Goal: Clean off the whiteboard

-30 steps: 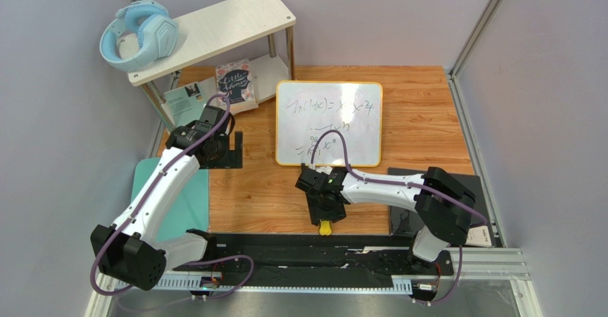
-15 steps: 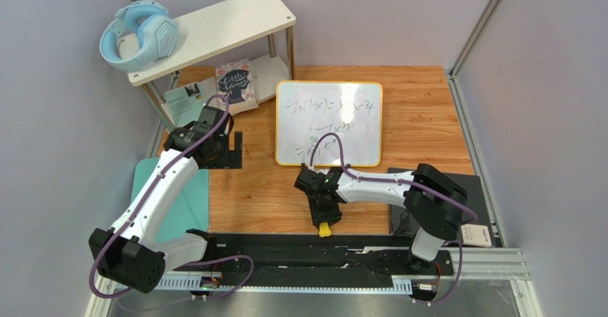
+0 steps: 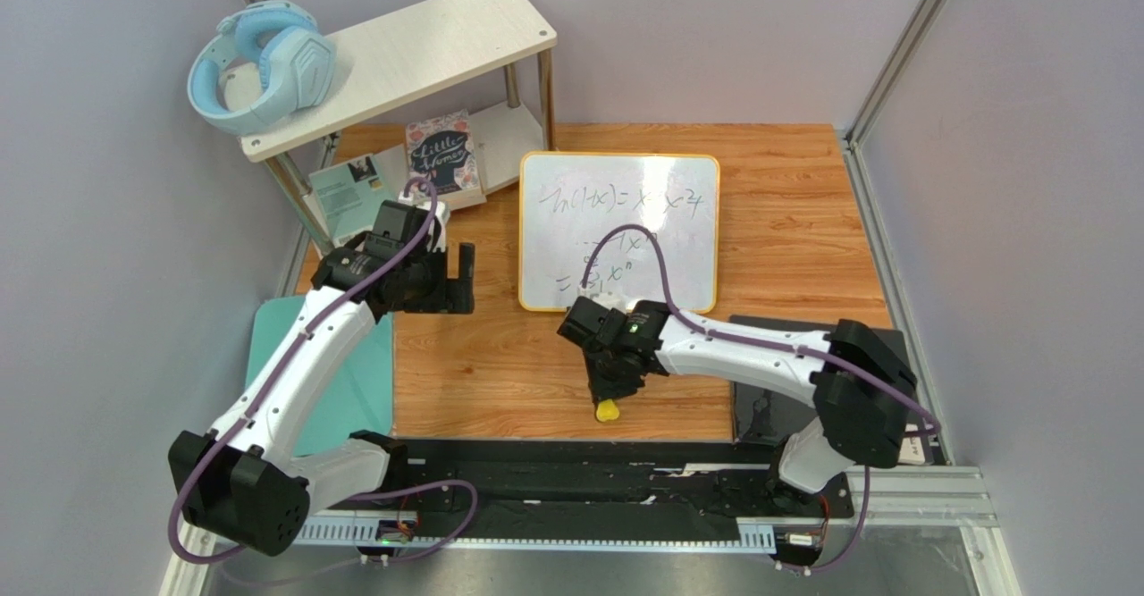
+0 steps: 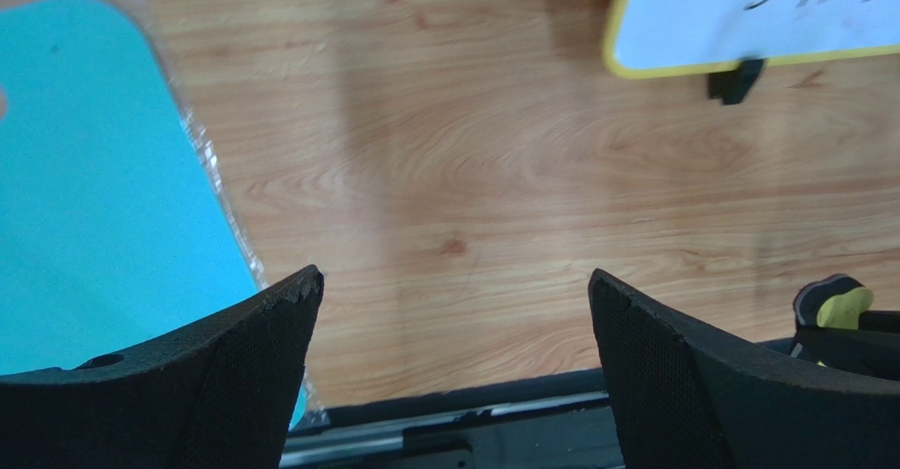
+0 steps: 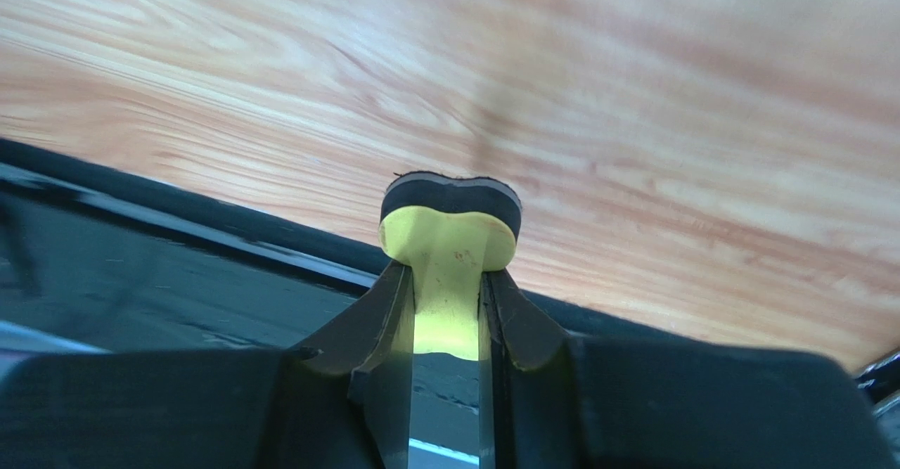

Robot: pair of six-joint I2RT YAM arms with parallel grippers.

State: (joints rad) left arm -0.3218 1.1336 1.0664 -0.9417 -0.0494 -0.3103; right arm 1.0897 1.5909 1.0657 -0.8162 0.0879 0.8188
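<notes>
The whiteboard is standing on the wooden table, its yellow-orange frame running all round it and dark handwritten math lines showing across its white surface. Just off the whiteboard's near edge, the right gripper is pointing back toward the arm bases, and its jaws are pinching narrowly on a yellow eraser. In the right wrist view the right gripper is clamping the eraser's yellow body from both sides, with the black pad at its far end sticking out past the fingertips and hanging above the wood grain. The purple cable of the right arm is arching over the whiteboard's lower half. To the left of the whiteboard, near its left edge, the left gripper is hovering over bare wood with its jaws standing wide apart and nothing between them. The left wrist view is showing the left gripper spread wide above the table, a framed corner of the whiteboard with one small black foot at upper right, and the eraser at the right edge. A teal mat is lying farther to the left of the whiteboard, nearer the arm bases.
</notes>
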